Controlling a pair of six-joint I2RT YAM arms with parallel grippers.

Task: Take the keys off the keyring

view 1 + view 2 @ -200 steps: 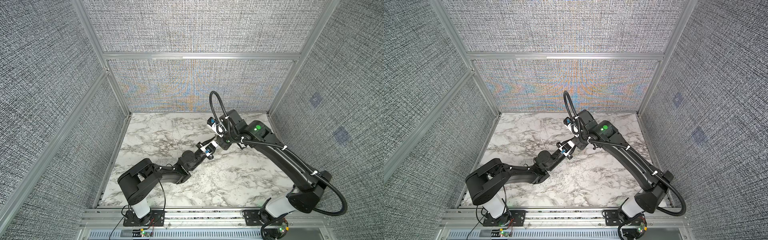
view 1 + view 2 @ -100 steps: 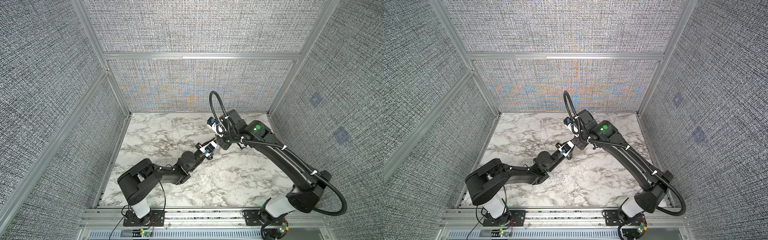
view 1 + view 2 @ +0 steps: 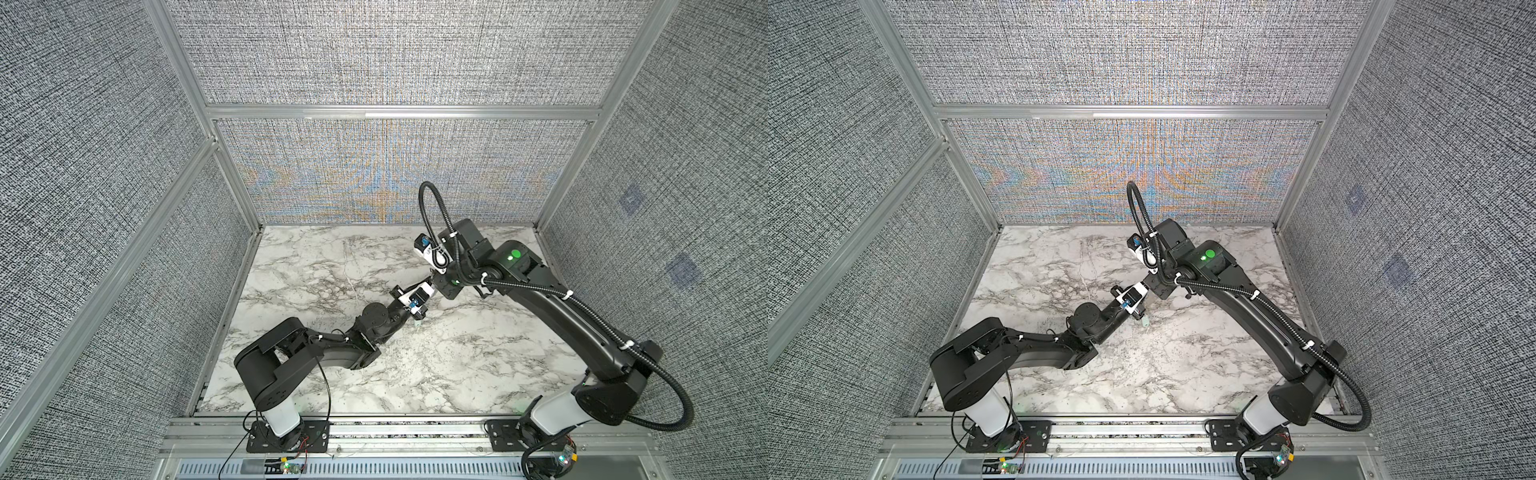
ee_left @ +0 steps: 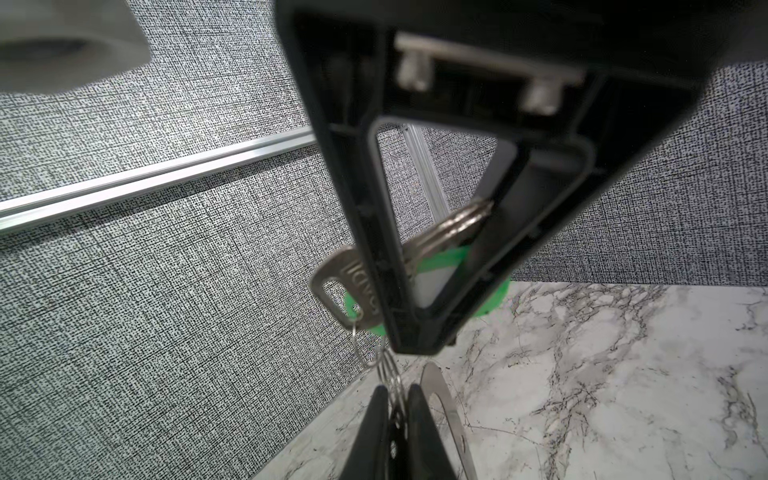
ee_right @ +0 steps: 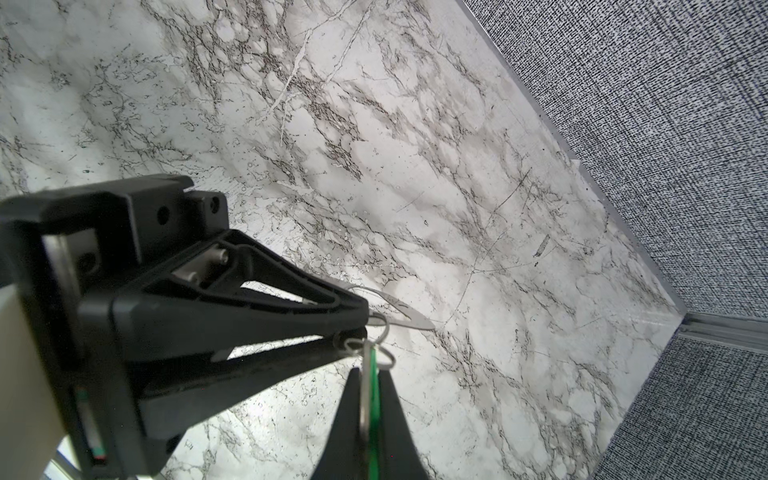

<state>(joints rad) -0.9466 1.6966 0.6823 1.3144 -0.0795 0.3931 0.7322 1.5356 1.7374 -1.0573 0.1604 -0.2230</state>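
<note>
Both grippers meet tip to tip above the middle of the marble table [image 3: 478,365]. My right gripper [image 5: 370,372] is shut on the keys [image 5: 365,395] and their green tag [image 5: 375,399], clamped flat together. The left wrist view shows the same silver keys [image 4: 353,282] and green tag [image 4: 440,257] sticking out of the right gripper [image 4: 415,349]. My left gripper [image 4: 395,390] is closed on the thin wire rings [image 4: 388,370] hanging from the keys. The keyring [image 4: 446,407], a flat grey loop, hangs just beside the left fingers. In the right wrist view the keyring [image 5: 399,311] sits behind the left gripper [image 5: 361,322].
Woven grey walls with aluminium rails [image 3: 399,112] enclose the table on three sides. The arm bases [image 3: 988,415] stand at the front edge. A black cable loop [image 3: 428,208] arches over the right wrist.
The left gripper's jaws have closed in on the wire rings. Neither arm has visibly shifted, and the right gripper keeps its hold on the keys.
</note>
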